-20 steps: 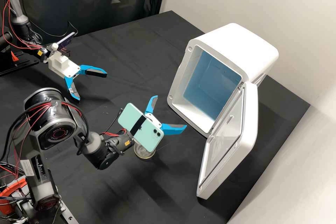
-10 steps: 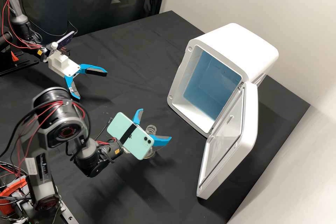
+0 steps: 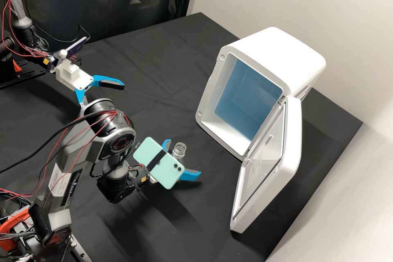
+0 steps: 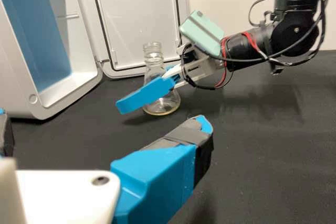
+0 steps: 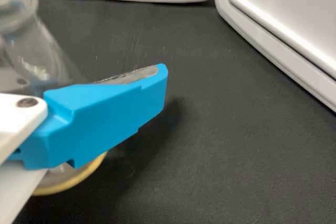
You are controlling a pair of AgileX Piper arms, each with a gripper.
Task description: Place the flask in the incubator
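A clear glass flask (image 3: 179,150) stands upright on the black bench, in front of the incubator's opening and a little way from it. My right gripper (image 3: 183,158) is low at the flask and open, one blue finger on each side of its body; a mint-green phone on the wrist hides the flask's base. In the right wrist view the flask (image 5: 23,56) is close beside one finger (image 5: 105,106). The left wrist view has the flask (image 4: 156,85) behind a right finger (image 4: 147,92). My left gripper (image 3: 102,95) hangs open and empty at the far left. The white incubator (image 3: 278,55) has a blue inside, with its door (image 3: 272,159) swung open.
The open door juts toward the bench's front right edge, near the flask's right. The right arm's big elbow joint (image 3: 112,135) rises between the two grippers. Cables and arm bases crowd the left edge. Bare black bench (image 3: 163,61) lies behind the flask.
The right gripper came down and back from above the bench until its fingers stand around the flask, while its elbow swung up and forward. The left arm and the flask stayed put.
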